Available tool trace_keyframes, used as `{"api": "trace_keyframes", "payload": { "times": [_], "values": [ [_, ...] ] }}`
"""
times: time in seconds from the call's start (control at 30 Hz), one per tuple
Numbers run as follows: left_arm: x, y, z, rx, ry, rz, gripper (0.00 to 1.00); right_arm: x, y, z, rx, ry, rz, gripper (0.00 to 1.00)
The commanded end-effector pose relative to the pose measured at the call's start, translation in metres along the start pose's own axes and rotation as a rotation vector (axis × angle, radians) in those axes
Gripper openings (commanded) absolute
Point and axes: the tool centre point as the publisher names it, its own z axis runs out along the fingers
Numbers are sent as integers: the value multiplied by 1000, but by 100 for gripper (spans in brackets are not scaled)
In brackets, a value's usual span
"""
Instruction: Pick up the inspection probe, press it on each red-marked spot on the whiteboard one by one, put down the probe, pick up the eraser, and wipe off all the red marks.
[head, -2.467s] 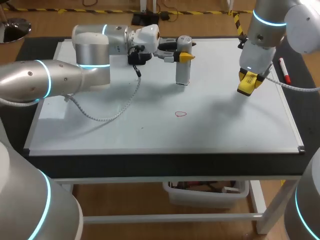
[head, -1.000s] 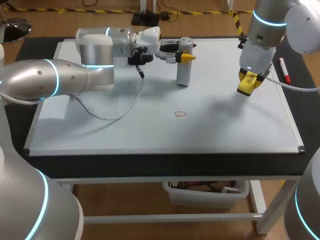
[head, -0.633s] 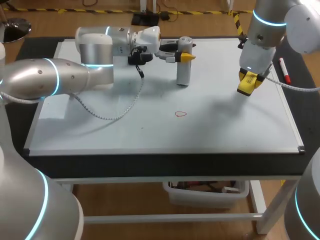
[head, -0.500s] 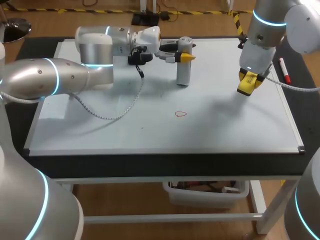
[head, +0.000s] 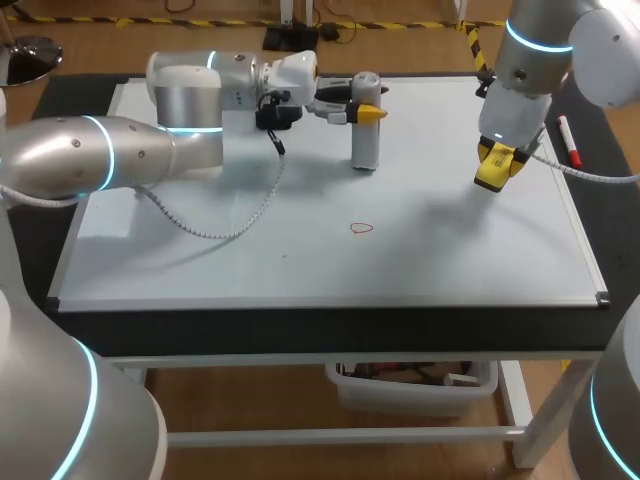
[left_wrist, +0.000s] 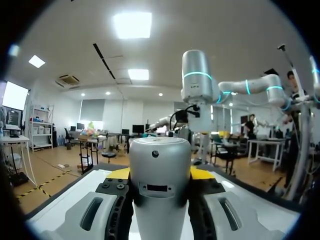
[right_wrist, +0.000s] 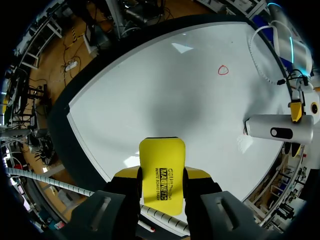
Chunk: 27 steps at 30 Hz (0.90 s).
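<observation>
our left fingers (head: 372, 114) are clenched on the grey probe (head: 366, 135), which stands upright on the whiteboard (head: 300, 250) near its far edge. our right fingers (right_wrist: 196, 174) grasp the yellow eraser (right_wrist: 161, 169), held over the board's right part. one red mark (head: 361, 228) sits near the board's middle. a marker (head: 568, 142) lies on the counter (head: 330, 325) beside the board's right edge.

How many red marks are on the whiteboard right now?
1: a red loop on the whiteboard, nearer the robot than the upright probe. Another could be hidden under the probe's tip.
</observation>
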Motion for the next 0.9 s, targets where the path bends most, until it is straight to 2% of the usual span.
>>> {"api": "trace_keyframes", "payload": {
  "times": [0.03,0.2,0.43,0.9],
  "values": [
    [5,-12,-7,-4,-11,12,0,0,-1,-1,0,2,-2,0],
    [5,-27,-25,-13,-50,31,0,0,-1,-1,0,2,-2,0],
    [8,-44,-68,-27,-133,39,0,0,-1,-1,0,2,-2,0],
    [17,-77,-178,-54,-318,69,0,0,-1,-1,0,2,-2,0]
  ]
}}
